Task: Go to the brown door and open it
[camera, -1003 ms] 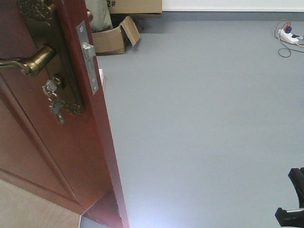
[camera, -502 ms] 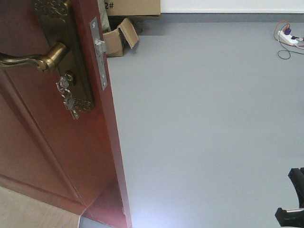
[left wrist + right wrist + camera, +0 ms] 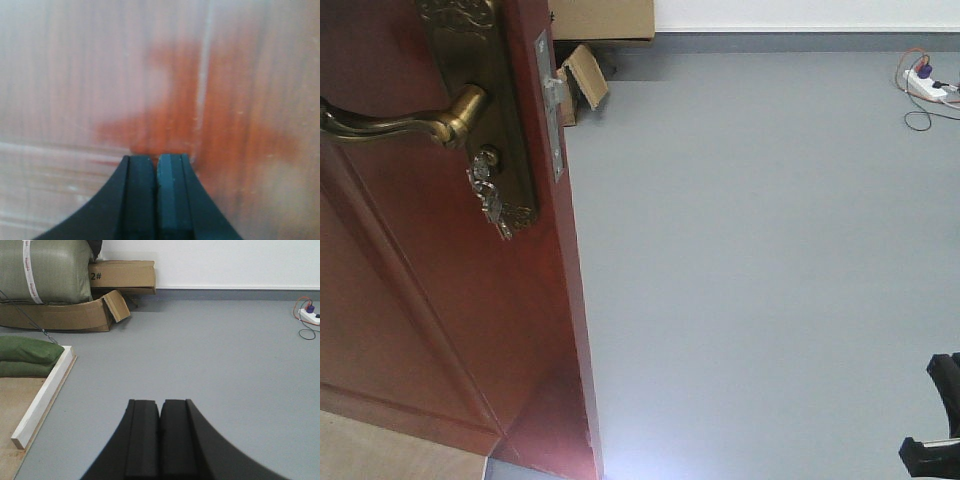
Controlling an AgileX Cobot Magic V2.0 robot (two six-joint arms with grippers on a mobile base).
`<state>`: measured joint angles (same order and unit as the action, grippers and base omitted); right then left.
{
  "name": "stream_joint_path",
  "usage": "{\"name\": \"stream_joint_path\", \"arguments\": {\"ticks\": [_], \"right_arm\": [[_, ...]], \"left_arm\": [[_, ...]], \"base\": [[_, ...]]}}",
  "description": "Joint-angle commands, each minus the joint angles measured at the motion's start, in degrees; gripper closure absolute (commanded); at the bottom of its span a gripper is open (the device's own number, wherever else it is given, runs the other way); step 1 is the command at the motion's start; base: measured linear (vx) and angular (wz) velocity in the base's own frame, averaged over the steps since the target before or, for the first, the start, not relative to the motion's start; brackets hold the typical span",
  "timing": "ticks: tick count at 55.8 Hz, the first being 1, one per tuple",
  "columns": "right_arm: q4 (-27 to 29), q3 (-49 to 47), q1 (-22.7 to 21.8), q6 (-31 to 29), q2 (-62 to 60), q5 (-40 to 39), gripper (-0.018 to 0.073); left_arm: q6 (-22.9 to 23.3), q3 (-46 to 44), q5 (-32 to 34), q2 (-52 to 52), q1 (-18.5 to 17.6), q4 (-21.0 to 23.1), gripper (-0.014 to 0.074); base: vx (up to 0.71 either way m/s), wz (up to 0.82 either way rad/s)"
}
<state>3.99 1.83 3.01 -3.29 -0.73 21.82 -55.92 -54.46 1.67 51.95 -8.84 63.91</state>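
Note:
The brown door (image 3: 440, 330) fills the left of the front view, standing ajar with its edge toward me. Its brass lever handle (image 3: 395, 122) juts left from an ornate backplate (image 3: 500, 110), and small silver keys (image 3: 492, 205) hang below. A silver latch plate (image 3: 552, 105) runs down the door edge. My left gripper (image 3: 157, 159) is shut, its tips right up against the glossy reddish door panel (image 3: 225, 100), which fills the left wrist view. My right gripper (image 3: 160, 403) is shut with nothing in it, over grey floor (image 3: 210, 350).
Cardboard boxes (image 3: 122, 275) and a green sack (image 3: 50, 270) lie along the far wall. A white wooden frame (image 3: 45, 395) with a green bag (image 3: 27, 350) lies on the left. A power strip with cables (image 3: 925, 85) sits far right. A black robot part (image 3: 938, 420) shows low right.
The door and its handle have shifted rightward in the front view, covering more of the cardboard box behind it.

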Motion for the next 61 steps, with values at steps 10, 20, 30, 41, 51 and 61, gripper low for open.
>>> {"name": "stream_joint_path", "arguments": {"ticks": [10, 20, 30, 41, 51, 61], "right_arm": [[-0.2, 0.2, 0.1, -0.5, -0.3, -4.4, 0.0559], [-0.2, 0.2, 0.1, -0.5, -0.3, -4.4, 0.0559], [-0.2, 0.2, 0.1, -0.5, -0.3, -4.4, 0.0559], [-0.2, 0.2, 0.1, -0.5, -0.3, -4.4, 0.0559], [-0.2, 0.2, 0.1, -0.5, -0.3, -4.4, 0.0559], [-0.2, 0.2, 0.1, -0.5, -0.3, -4.4, 0.0559]], "left_arm": [[0.1, -1.6, 1.7, -0.2, -0.2, 0.1, 0.0600], [0.1, -1.6, 1.7, -0.2, -0.2, 0.1, 0.0600], [0.1, -1.6, 1.7, -0.2, -0.2, 0.1, 0.0600], [0.1, -1.6, 1.7, -0.2, -0.2, 0.1, 0.0600], [0.1, -1.6, 1.7, -0.2, -0.2, 0.1, 0.0600], [0.1, -1.6, 1.7, -0.2, -0.2, 0.1, 0.0600]], "base": [[0.09, 0.00], [0.08, 0.00], [0.08, 0.01], [0.07, 0.00], [0.07, 0.01], [0.07, 0.03]]}}
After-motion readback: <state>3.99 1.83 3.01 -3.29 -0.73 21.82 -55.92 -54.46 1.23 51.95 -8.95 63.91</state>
